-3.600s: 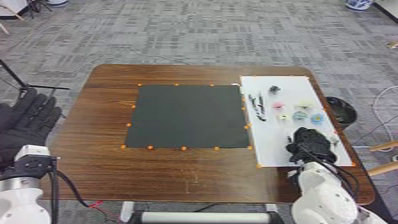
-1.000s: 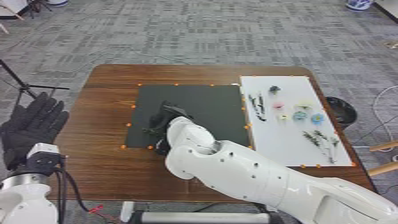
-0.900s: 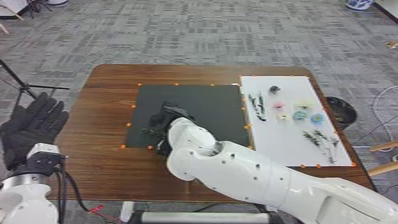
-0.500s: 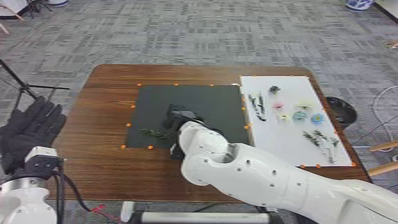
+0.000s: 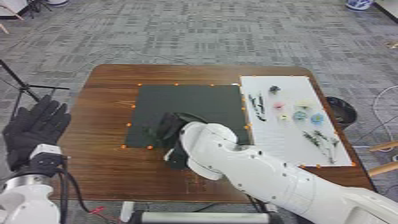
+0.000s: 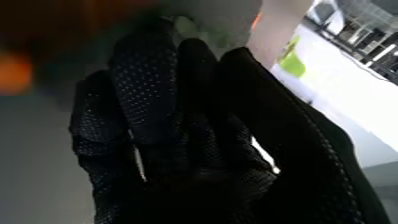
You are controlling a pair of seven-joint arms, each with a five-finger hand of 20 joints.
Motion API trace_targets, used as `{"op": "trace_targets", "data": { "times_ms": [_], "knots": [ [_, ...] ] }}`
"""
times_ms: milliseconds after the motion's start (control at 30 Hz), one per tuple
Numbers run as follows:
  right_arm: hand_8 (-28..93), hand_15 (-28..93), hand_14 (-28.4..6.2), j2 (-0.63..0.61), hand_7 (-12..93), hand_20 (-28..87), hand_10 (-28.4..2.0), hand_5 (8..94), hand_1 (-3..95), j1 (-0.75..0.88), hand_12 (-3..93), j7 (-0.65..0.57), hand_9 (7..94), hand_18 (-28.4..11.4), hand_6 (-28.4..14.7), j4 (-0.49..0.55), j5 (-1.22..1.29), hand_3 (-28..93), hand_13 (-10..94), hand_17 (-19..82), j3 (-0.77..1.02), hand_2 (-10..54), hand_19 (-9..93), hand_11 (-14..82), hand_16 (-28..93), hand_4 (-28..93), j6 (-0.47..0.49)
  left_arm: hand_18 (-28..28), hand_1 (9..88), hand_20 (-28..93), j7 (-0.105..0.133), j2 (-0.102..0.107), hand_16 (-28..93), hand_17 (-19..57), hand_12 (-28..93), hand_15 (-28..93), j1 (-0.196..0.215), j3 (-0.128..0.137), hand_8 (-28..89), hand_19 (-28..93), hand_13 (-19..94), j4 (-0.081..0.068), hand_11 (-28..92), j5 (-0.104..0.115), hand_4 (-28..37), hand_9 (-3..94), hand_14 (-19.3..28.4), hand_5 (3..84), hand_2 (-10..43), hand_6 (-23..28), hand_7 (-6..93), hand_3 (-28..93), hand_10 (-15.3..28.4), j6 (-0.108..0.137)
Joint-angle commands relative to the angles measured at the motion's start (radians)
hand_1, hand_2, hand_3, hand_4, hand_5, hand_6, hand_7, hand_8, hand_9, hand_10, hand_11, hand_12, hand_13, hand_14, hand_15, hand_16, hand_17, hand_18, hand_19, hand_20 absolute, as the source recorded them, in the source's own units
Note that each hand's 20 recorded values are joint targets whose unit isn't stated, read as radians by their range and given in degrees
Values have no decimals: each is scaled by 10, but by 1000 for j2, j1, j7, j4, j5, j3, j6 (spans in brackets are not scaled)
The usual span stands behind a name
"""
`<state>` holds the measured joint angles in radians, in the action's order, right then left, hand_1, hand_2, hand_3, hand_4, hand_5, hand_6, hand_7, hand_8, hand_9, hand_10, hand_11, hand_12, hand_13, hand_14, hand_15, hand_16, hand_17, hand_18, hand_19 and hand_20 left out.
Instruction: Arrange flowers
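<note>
- Hand (image 5: 169, 130), our right, black fabric glove, above the black square mat (image 5: 187, 100); we cannot tell its grip.
- We see green leafy sprigs (image 5: 318, 142) and small pastel flowers (image 5: 317, 118) on the white rectangular sheet (image 5: 275, 145).

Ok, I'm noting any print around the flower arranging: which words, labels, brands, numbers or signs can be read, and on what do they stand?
No text can be read.
White sheet and dark sheet: no lettering can be made out.
Right arm: small dark marks, none readable as letters or numbers.
Blue-and-white pot: too small to tell pattern from writing.
</note>
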<state>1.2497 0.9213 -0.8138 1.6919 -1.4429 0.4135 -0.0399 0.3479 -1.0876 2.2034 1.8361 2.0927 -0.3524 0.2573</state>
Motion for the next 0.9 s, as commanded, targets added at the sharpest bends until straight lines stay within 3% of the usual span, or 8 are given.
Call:
{"op": "trace_targets", "data": {
  "times_ms": [33, 533, 667, 733, 900],
  "knots": [
    [155, 589, -89, 34, 672, 276, -204, 520, 469, 42, 148, 22, 648, -210, -64, -20, 14, 678, 733, 412, 6, 104, 858, 130, 310, -194, 22, 156, 265, 101, -17, 8, -50, -59, 105, 285, -3, -8, -83, 367, 271, -6, 226, -7, -283, 365, 156, 464, 165, 98, 114, 747, 155, -13],
    [140, 588, -89, 44, 681, 278, -198, 516, 470, 40, 136, 54, 624, -201, -61, -37, -29, 679, 728, 412, 10, 104, 847, 123, 301, -205, -18, 156, 265, 101, -19, 7, -49, -59, 106, 285, 5, -19, -83, 367, 271, -1, 225, -7, -283, 364, 156, 464, 167, 98, 114, 745, 156, -13],
    [136, 586, -90, 38, 680, 278, -203, 519, 465, 31, 134, -15, 626, -204, -59, -20, -120, 690, 729, 416, -10, 98, 845, 124, 297, -201, -37, 156, 265, 101, -10, 4, -50, -59, 105, 283, 11, -15, -83, 366, 271, 1, 224, -5, -283, 364, 156, 464, 166, 98, 115, 747, 156, -16],
    [136, 585, -90, 20, 678, 276, -207, 521, 463, 23, 133, -25, 630, -206, -58, 2, -139, 695, 731, 418, -10, 94, 845, 125, 295, -198, -31, 156, 265, 101, -2, 0, -50, -58, 105, 283, 17, -9, -83, 366, 271, 3, 224, -5, -283, 364, 156, 464, 165, 99, 114, 748, 156, -22],
    [143, 570, -100, -42, 656, 259, -224, 521, 379, 54, 135, -29, 643, -216, -74, 101, -209, 692, 740, 425, 40, 68, 853, 124, 283, -169, -29, 155, 264, 99, -15, -10, -51, -57, 104, 276, 23, 5, -83, 364, 270, 15, 222, -21, -283, 362, 153, 461, 164, 98, 113, 748, 155, -50]
  ]
}}
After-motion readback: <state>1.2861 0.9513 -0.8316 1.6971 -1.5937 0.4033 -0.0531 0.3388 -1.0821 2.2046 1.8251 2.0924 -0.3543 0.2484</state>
